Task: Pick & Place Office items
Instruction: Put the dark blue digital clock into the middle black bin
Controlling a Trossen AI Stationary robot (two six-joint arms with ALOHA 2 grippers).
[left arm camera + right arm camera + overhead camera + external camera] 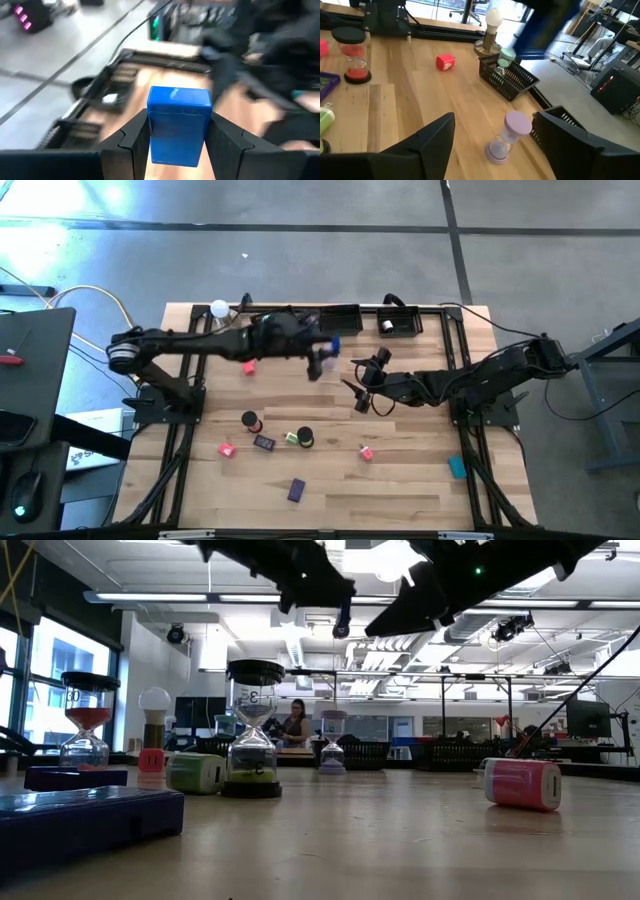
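Observation:
My left gripper point(322, 358) hangs above the table's middle, shut on a blue block point(179, 125), which also shows as a blue spot point(333, 345) in the high view. My right gripper point(494, 119) is just right of it, open and high over the wood. A lilac hourglass point(506, 136) stands on the table ahead of its fingers, between them and apart from both. Other office items lie nearer the front: a red hourglass point(250, 420), pink blocks point(227, 449) point(367, 451), a purple block point(296, 490) and a teal block point(457, 467). My left gripper pinches the blue block by its two opposite long sides point(152, 135) between its two fingers. The fingers point(131, 142) run along the block, whose far end point(179, 97) sticks out past the fingertips. The block is lifted clear of the table.
Black mesh trays point(340, 315) point(400, 320) stand along the far edge; one point(512, 77) holds a teal hourglass point(506, 57). A white ball on a metal base point(219, 309) is at the far left. A black hourglass point(253, 730) and a pink roll point(522, 783) stand near the front.

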